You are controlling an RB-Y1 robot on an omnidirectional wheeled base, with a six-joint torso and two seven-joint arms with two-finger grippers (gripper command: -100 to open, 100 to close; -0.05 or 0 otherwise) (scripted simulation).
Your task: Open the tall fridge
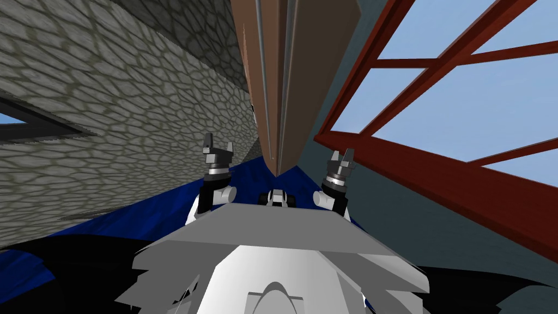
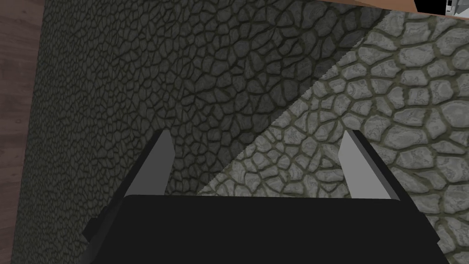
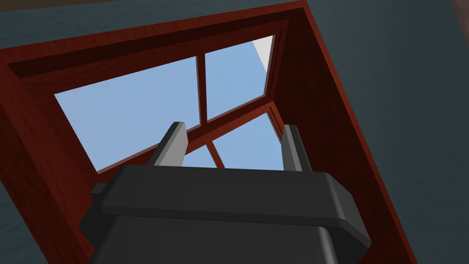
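1. The tall fridge [image 1: 283,82] rises straight ahead of us as a narrow brown tower. Two long grey handles [image 1: 262,82] run side by side down its front with only a thin seam between them, so we judge its doors to be shut.
2. Our left end effector [image 1: 218,143] hovers to the left of the fridge's foot, apart from it. It is released: the fingers [image 2: 158,160] stand wide with nothing between them.
3. Our right end effector [image 1: 342,154] mirrors it to the right of the fridge's foot, also clear of the fridge, released and empty.
4. We judge this as a ready pose. Both arms are raised and set either side of the fridge so that either one can go for a handle, and the fingers are spread so that they can slip round the bar. Neither touches a handle.
5. Further out, a stone wall [image 1: 136,109] runs off to the left of the fridge. A red window frame [image 1: 436,163] sits in a dark wall to the fridge's right, and a blue floor [image 1: 163,212] lies before its foot.
6. We judge the task barely begun: the next move calls for closing in on the fridge and lining one end effector up with a handle.
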